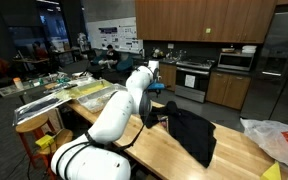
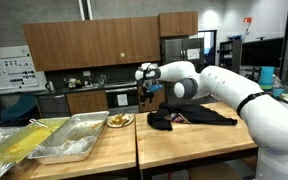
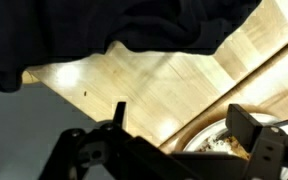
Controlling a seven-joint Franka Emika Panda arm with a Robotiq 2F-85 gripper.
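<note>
I have the gripper (image 3: 169,150) hanging wide open with nothing between its fingers; in the wrist view only the two dark fingers (image 3: 252,140) show along the bottom edge, blurred and partly cut off. Above them in that view lies the black garment (image 3: 134,25), a dark mass running out of frame at the top and left, so I cannot make out what kind of clothing it is. In an exterior view the black garment (image 2: 189,117) sits crumpled on the wooden counter (image 2: 184,145), just to the side of the gripper, and I cannot tell whether the fingers touch it. A plate (image 3: 216,142) peeks in at the bottom of the wrist view, half hidden behind one finger; in an exterior view the plate (image 2: 119,121) carries some yellowish food too small to identify. Metal trays (image 2: 74,138) stand beyond the plate, cut off at the frame edge. In an exterior view the white arm (image 1: 114,115) blocks much of the counter, and a plastic bag (image 1: 276,138) lies near the garment, cropped at the border.
</note>
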